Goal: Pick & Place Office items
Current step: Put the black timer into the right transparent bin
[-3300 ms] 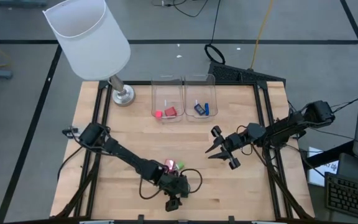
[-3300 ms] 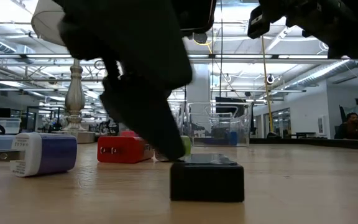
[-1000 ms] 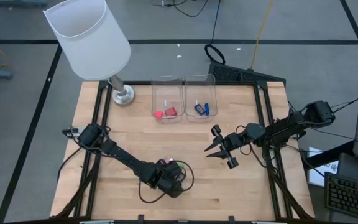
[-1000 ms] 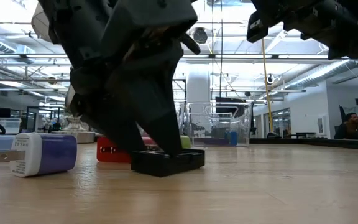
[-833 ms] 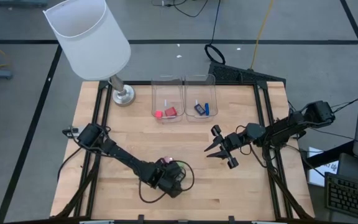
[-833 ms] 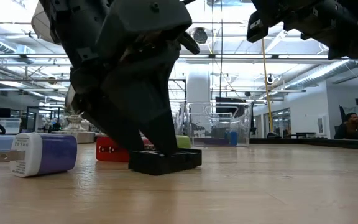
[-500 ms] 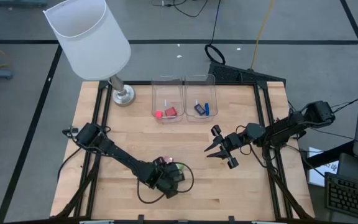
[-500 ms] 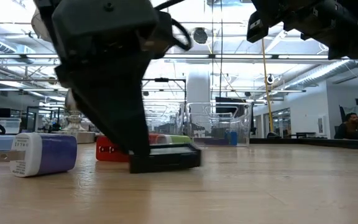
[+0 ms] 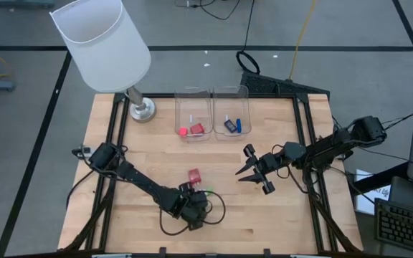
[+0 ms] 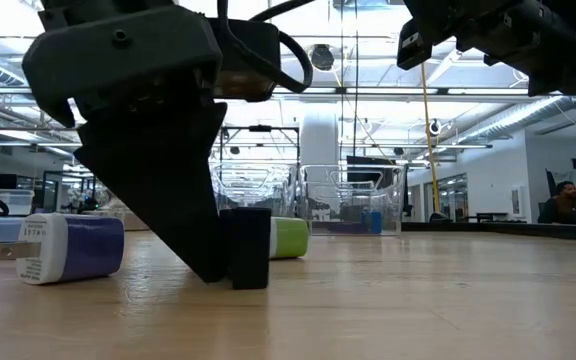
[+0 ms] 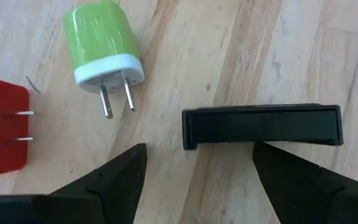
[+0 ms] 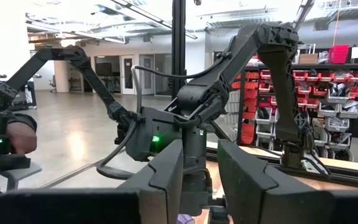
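A black piece (image 11: 263,124) stands on the wood near the table's front edge; the low view shows its narrow end (image 10: 246,247). My left gripper (image 11: 197,149) is open over it, pointing steeply down, and the piece lies just past the fingertips, off to one side. A green charger (image 11: 104,46) and a red charger (image 9: 193,175) lie flat beside it. A blue-and-white charger (image 10: 63,247) lies to the left in the low view. My right gripper (image 9: 244,175) hangs right of centre, tilted upward, a narrow empty gap between its fingers (image 12: 166,168). My left gripper meets the black piece with one fingertip (image 11: 272,163), which stands against the piece's long side (image 11: 257,144). The finger comes from above at a slant. The other finger is clear of it. The piece rests on the table.
Two clear bins (image 9: 193,107) (image 9: 231,104) stand at the table's far edge, one with red pieces, one with blue. A white-shaded lamp (image 9: 102,43) stands at the far left corner. Bare wood lies between my arms. A person's hand shows in the room beyond.
My left gripper has rolled about its own line while moving a little across the table and lower. The black piece has turned about on the table: it showed a broad, slightly tipped side to the low view, and it now shows its narrow end there.
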You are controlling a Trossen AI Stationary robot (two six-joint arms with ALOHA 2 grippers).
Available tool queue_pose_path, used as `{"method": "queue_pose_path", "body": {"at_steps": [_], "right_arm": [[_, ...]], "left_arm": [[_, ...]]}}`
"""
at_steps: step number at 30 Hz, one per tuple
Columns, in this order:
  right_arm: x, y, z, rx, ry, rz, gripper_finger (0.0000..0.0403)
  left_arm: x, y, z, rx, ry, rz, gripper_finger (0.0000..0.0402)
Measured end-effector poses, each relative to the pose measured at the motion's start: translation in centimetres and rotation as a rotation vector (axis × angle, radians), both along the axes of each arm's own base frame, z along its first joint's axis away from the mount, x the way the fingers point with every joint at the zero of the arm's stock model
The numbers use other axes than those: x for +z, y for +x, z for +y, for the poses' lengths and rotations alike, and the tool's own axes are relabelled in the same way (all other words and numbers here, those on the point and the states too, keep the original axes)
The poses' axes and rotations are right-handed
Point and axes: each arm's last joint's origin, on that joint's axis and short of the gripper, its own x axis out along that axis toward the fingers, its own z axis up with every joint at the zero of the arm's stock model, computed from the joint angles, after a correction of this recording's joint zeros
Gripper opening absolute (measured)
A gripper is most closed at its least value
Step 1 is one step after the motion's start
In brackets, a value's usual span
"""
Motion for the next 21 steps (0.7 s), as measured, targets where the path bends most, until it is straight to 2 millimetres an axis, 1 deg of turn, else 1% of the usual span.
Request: {"method": "queue_pose_path", "body": {"at_steps": [5,8,11,18,21], "right_arm": [[0.0,0.0,0.0,0.0,0.0,0.001,0.0091],[0.0,0.0,0.0,0.0,-0.001,0.003,0.0091],[-0.1,0.0,0.0,0.0,-0.001,0.005,0.0091],[-0.1,0.0,0.0,0.0,-0.001,0.006,0.0091],[-0.1,0.0,0.0,0.001,0.001,0.011,0.0091]], "left_arm": [[0.0,-0.1,-0.2,-0.109,0.088,-0.008,0.0294],[0.0,-0.5,-0.4,-0.182,0.163,0.013,0.0294],[0.0,-0.8,-0.5,-0.219,0.217,0.031,0.0294],[0.9,-0.9,-0.5,-0.382,0.285,0.024,0.0294],[1.4,-0.8,-0.4,-0.477,0.345,0.018,0.0294]]}}
